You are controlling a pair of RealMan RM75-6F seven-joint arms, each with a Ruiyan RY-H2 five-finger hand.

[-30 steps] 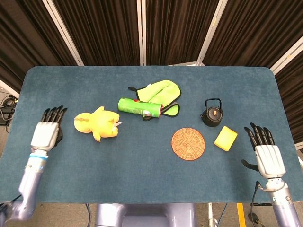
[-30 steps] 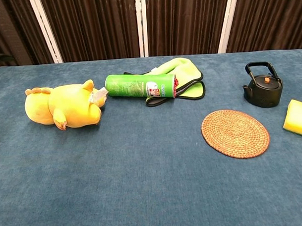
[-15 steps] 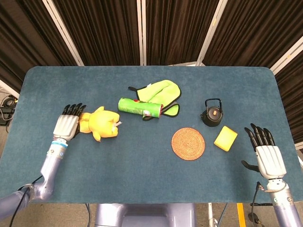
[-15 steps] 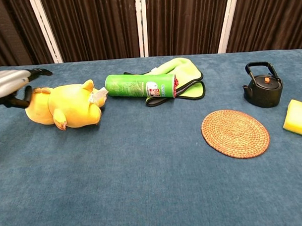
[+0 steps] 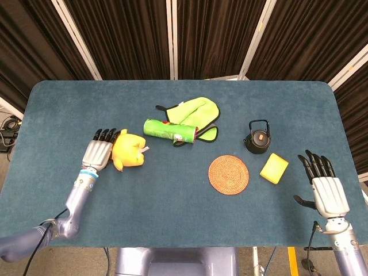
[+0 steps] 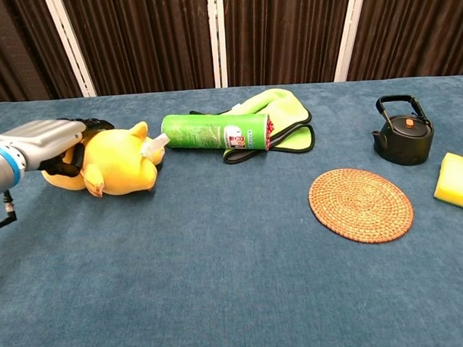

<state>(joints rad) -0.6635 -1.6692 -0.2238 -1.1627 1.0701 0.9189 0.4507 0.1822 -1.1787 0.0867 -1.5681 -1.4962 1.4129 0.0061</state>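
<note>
the left robot hand (image 5: 98, 154) lies palm down over the rear half of the yellow plush toy (image 5: 130, 151), its dark fingers (image 5: 106, 135) stretched toward 12 o'clock and low against the toy; in the chest view the same hand (image 6: 40, 142) covers the toy's (image 6: 117, 158) left end, and whether the fingers curl under it cannot be told. the forearm runs back toward 7 o'clock, off the near edge of the worktop (image 5: 172, 195).

the right robot hand (image 5: 326, 192) hovers flat at the worktop's near right corner, fingers spread and holding nothing, pointing to 12 o'clock. the yellow sponge (image 5: 273, 168) sits near it at 10 o'clock, apart from it.

the toy lies on its side in the left half of the worktop. at its 2 o'clock the green canister (image 5: 170, 130) lies on its side, overlapping the green cloth (image 5: 196, 114). the woven coaster (image 5: 228, 174) sits right of centre, with the black kettle (image 5: 257, 139) at its 1 o'clock. a broad open strip of blue surface runs along the near edge between the two arms, and more lies open at the far left corner.
</note>
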